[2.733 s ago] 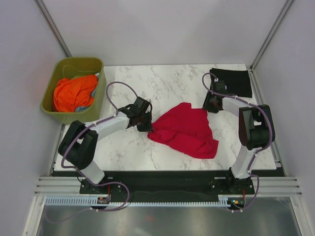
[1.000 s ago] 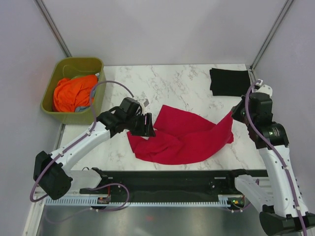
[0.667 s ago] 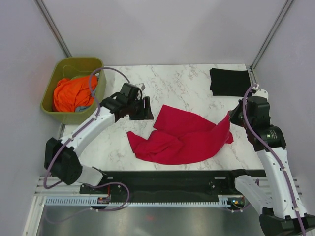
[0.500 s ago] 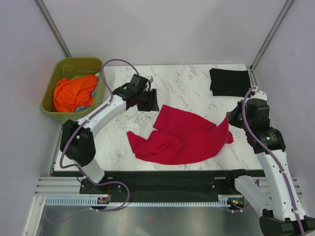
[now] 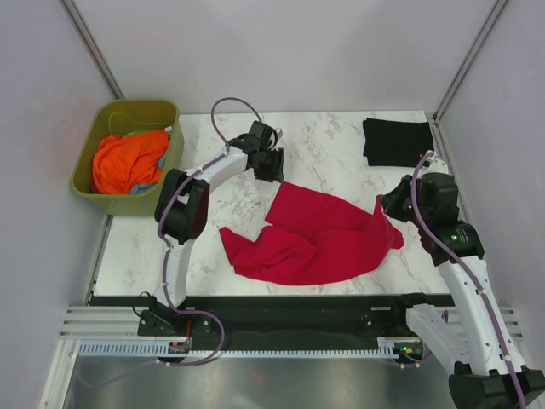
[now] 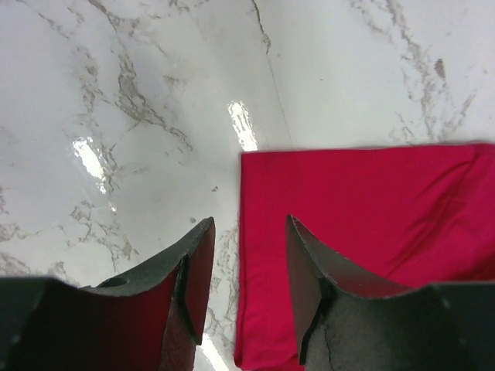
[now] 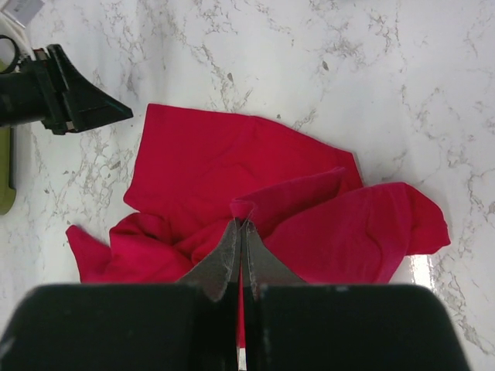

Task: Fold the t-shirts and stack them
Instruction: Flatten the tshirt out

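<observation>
Left gripper (image 6: 249,220) now hovers off the far corner of the crimson t-shirt (image 5: 315,239), jaws apart and empty; right gripper (image 7: 241,222) stays clamped on its raised edge.

Lit brightly and evenly from above. Casts only soft, faint shadows. Glares white in two patches on the glossy marble surface (image 6: 348,69), left wrist view. Blurs slightly around the dark left claw (image 6: 249,226), close to the lens.
</observation>
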